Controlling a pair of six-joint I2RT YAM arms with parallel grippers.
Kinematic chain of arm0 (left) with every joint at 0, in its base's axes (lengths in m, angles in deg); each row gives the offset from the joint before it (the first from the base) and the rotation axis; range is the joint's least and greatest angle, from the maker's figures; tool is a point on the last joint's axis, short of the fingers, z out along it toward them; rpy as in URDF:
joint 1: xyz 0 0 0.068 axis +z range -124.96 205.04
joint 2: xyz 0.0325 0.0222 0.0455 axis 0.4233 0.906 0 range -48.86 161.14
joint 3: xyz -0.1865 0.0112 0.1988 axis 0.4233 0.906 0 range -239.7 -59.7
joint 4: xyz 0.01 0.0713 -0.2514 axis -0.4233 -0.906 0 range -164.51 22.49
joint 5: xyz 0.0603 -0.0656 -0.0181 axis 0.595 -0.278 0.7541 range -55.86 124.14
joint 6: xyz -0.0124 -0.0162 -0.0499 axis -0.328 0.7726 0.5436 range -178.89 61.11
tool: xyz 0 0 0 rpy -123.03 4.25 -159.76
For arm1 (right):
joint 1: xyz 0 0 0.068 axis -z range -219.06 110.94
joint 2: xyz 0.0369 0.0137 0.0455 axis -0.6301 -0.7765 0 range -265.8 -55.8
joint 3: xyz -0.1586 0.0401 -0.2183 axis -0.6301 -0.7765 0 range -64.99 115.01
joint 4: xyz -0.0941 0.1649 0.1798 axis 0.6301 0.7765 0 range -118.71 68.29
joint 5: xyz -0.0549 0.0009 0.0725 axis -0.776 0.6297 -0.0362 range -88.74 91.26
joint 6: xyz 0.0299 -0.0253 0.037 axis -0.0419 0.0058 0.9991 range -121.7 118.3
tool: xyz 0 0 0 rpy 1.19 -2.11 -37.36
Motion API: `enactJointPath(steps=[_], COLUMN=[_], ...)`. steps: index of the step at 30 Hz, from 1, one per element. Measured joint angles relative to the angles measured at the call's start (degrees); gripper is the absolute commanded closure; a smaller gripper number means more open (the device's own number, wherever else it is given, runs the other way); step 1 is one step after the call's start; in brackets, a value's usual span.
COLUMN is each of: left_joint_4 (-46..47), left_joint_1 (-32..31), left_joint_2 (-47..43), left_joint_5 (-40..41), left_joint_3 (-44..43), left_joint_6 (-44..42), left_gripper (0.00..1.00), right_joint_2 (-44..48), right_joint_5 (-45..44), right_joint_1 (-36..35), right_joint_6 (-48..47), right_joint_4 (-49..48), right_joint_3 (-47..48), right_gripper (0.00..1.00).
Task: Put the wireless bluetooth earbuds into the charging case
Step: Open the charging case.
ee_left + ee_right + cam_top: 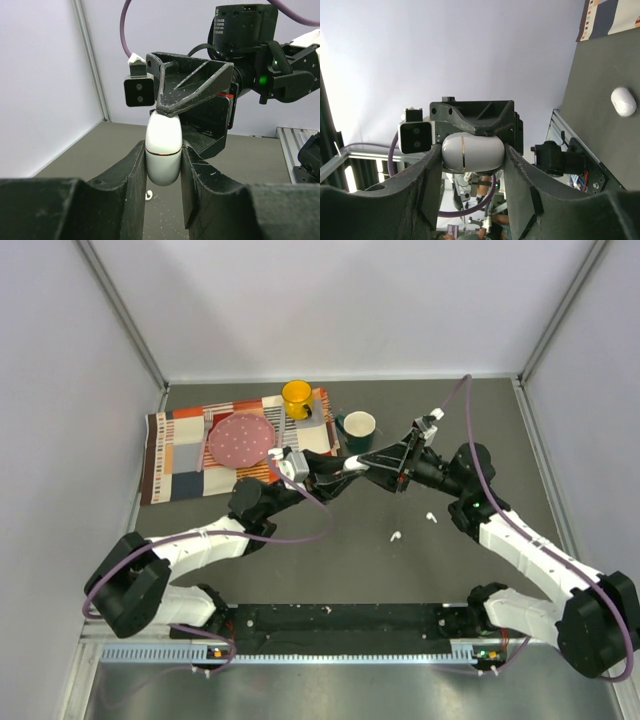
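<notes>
Both pincers hold one charging case (163,140) in mid-air over the middle of the counter (330,575)

The left pincer (163,148) is closed snug on the white case's body near its seam, and the right pincer (473,150) nips its other end, probably so one steadies while the other works the lid. Two earbuds (395,537) (431,517) lie loose at 4 and 5 o'clock from the case with open room around them; the green mug (358,428) crowds in at 12 o'clock

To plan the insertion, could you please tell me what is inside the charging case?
The charging case is shut, clamped between the left gripper and right gripper, so its inside is hidden. Two earbuds lie on the table.
</notes>
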Motion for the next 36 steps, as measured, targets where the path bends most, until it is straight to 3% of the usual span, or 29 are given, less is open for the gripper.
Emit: enactJointPath(steps=[13, 15, 18, 19, 20, 23, 24, 27, 30, 36], left_joint_4=[2.1, 2.3, 2.4, 2.4, 2.4, 2.6, 2.7, 3.0, 3.9, 4.2], left_joint_1=[-0.1, -0.1, -0.1, -0.1, -0.1, -0.2, -0.2, -0.4, -0.5, -0.2], left_joint_2=[0.8, 0.9, 0.9, 0.9, 0.9, 1.1, 1.1, 1.1, 0.9, -2.2], left_joint_5=[0.8, 0.8, 0.8, 0.8, 0.8, 1.2, 1.3, 2.4, 2.8, 3.6], left_joint_3=[0.1, 0.1, 0.1, 0.1, 0.1, 0.1, 0.1, 0.2, 0.5, 3.2], left_joint_6=[0.6, 0.6, 0.6, 0.6, 0.6, 0.6, 0.6, 0.7, 0.9, 3.1], left_gripper=[0.71, 0.75, 1.00, 1.00, 1.00, 1.00, 1.00, 1.00, 1.00, 1.00], right_joint_2=[-1.2, -1.2, -1.2, -1.2, -1.2, -1.2, -1.2, -1.0, -0.2, 2.6], right_joint_5=[-0.8, -0.8, -0.9, -0.9, -0.9, -1.2, -1.2, -1.5, -2.2, -4.7], right_joint_1=[-0.3, -0.3, -0.3, -0.3, -0.3, -0.3, -0.3, -0.6, -1.3, -1.6], right_joint_6=[5.9, 6.2, 6.3, 6.3, 6.3, 6.3, 6.2, 4.9, 0.7, -12.5], right_joint_4=[-6.6, -6.6, -6.6, -6.6, -6.6, -6.6, -6.6, -5.4, -0.7, 14.0], right_joint_3=[-2.3, -2.3, -2.3, -2.3, -2.3, -2.3, -2.3, -2.3, -1.9, 4.5], right_gripper=[0.85, 0.85, 0.83, 0.81, 0.78, 0.51, 0.35, 0.08, 0.02, 0.01])
